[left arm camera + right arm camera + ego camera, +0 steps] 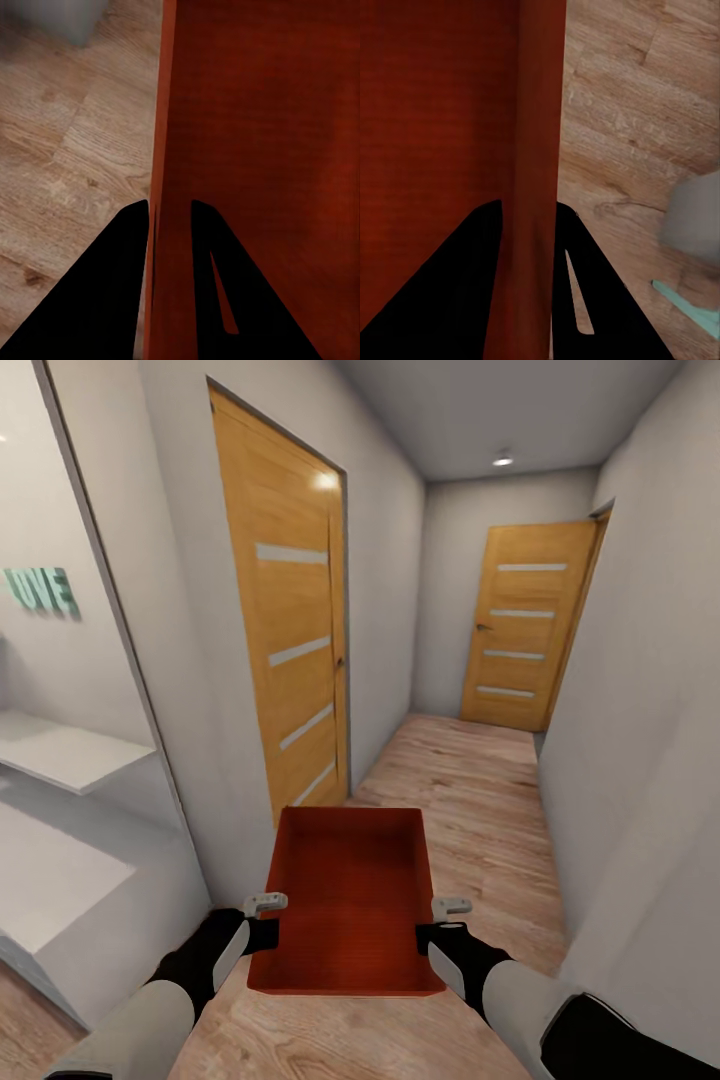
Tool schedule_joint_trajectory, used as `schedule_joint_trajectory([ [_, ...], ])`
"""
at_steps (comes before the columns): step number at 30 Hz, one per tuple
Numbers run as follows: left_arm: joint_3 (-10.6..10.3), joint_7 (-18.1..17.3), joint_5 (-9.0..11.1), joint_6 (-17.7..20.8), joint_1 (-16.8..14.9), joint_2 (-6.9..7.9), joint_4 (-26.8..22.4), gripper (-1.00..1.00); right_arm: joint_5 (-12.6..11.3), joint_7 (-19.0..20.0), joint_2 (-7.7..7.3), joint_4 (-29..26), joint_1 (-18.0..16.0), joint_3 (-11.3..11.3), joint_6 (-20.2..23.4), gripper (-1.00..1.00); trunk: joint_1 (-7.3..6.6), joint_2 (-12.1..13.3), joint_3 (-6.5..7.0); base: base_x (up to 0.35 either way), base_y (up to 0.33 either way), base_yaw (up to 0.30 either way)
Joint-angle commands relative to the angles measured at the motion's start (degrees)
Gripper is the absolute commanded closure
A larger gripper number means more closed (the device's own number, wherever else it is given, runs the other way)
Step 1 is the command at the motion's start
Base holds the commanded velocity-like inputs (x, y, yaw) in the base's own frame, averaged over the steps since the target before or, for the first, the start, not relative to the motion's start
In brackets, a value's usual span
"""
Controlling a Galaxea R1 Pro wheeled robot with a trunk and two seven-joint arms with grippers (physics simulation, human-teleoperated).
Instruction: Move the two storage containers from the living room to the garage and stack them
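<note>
I've got the storage container (pixel 350 895) up over the hallway's wood floor (pixel 470 800), left gripper (pixel 268 920) pinching its left wall and right gripper (pixel 440 925) pinching the right wall.

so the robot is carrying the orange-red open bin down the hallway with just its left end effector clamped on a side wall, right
Not quite: both grip it. In the head view the orange-red rectangular open-topped bin is held by the left end effector and the right end effector, one on each side wall; each wrist view shows fingers straddling a wall.
</note>
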Motion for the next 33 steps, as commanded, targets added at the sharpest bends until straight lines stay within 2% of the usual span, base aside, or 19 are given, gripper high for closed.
schedule_joint_trajectory([
  [1,0.3,0.9,-1.8,0.5,0.0,0.08,0.0,1.0,1.5,-0.7,-0.03,-0.2,-0.1,-0.3,0.4,1.0,0.07,-0.1,-0.13,0.322,0.0,-0.07],
  [20,0.3,0.9,-1.8,0.5,0.0,0.08,0.0,1.0,1.5,-0.7,0.09,-0.2,-0.1,-0.3,0.4,1.0,0.07,-0.1,-0.13,0.323,0.0,-0.198],
  [33,0.3,0.9,-1.8,0.5,0.0,0.08,0.0,1.0,1.5,-0.7,0.01,-0.2,-0.1,-0.3,0.4,1.0,0.07,-0.1,-0.13,0.323,0.0,-0.016],
])
